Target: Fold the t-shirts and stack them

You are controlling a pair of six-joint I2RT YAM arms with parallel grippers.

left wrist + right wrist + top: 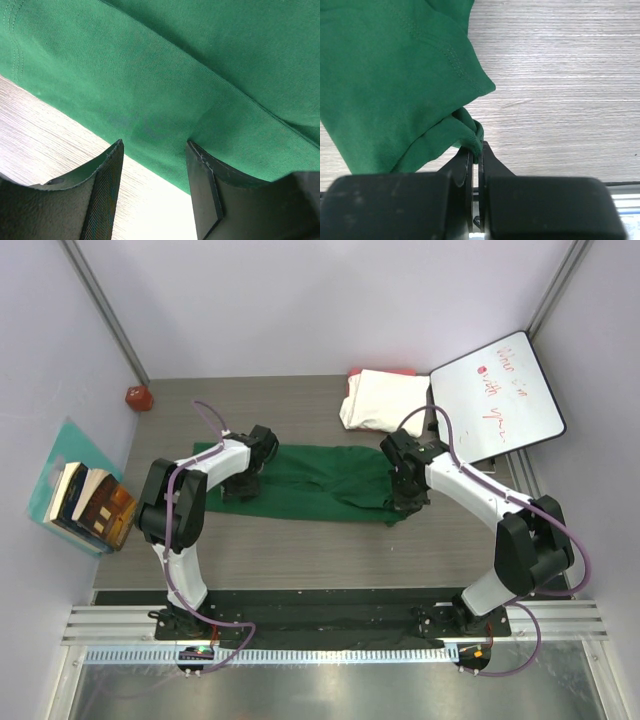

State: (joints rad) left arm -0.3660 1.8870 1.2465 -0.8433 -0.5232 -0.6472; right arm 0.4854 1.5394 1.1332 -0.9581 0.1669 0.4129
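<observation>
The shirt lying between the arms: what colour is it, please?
Plain dark green shirt, best seen from the top view.

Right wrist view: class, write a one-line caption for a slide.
The right claw pinches a bunched corner of the green t-shirt over the wood-grain table.
</observation>
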